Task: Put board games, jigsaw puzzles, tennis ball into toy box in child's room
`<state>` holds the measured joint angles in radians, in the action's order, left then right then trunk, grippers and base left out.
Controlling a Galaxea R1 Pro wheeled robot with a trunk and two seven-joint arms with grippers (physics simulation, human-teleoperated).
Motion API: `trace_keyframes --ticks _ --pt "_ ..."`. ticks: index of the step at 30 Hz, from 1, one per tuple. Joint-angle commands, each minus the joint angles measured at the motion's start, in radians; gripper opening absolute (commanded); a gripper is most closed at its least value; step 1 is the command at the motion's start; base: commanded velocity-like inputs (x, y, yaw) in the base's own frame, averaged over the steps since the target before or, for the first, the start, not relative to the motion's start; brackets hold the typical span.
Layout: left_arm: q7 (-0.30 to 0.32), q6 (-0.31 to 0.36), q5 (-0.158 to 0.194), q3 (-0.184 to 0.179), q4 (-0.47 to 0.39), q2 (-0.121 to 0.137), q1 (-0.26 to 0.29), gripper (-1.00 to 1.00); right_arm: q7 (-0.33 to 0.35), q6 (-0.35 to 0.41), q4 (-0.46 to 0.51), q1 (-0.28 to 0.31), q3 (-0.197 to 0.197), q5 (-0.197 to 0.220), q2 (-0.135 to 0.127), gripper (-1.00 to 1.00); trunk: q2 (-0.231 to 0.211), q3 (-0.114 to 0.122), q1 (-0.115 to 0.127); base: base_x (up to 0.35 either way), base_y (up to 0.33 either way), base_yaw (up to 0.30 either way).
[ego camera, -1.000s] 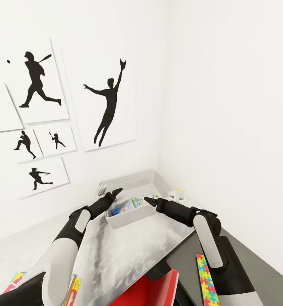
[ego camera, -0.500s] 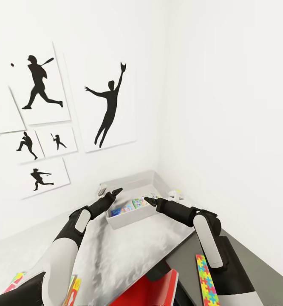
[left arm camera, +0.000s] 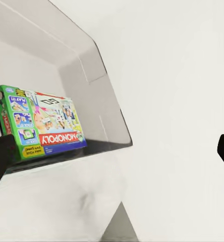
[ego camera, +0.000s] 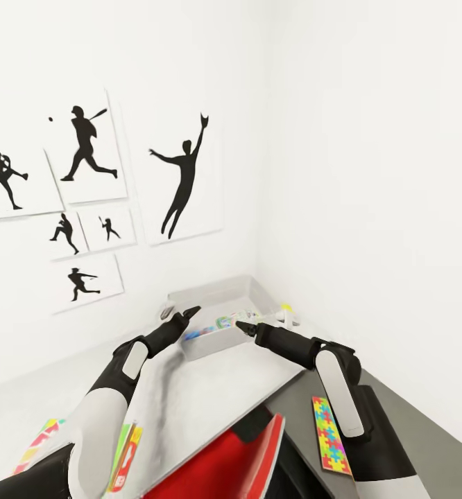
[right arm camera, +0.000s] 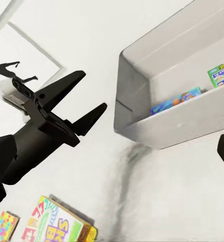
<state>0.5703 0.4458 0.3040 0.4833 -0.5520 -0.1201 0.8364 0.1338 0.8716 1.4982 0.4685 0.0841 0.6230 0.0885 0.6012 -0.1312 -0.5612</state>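
the light-grey table (ego camera: 210, 388) carries the toy box (ego camera: 220, 291) at its far corner — the tennis ball (ego camera: 286, 308) just beside it. near my side lie a board game (ego camera: 123, 457) and a jigsaw puzzle (ego camera: 40, 436); another jigsaw (ego camera: 330, 435) rests on the lower dark-grey section (ego camera: 404, 423).

One word read clearly: "MONOPOLY", white on a red band, upside down along the edge of the green board game (left arm camera: 39, 123) lying in the toy box (left arm camera: 99, 96). Its smaller print was too small to read.
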Motion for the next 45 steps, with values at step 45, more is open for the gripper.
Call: trace_keyframes --ticks 45 --pt "0.035 0.013 0.003 0.005 0.000 0.000 0.001 1.00 0.010 0.006 0.003 0.001 -0.001 -0.008 0.000 1.00 0.002 0.061 0.000 -0.207 0.035 0.001"
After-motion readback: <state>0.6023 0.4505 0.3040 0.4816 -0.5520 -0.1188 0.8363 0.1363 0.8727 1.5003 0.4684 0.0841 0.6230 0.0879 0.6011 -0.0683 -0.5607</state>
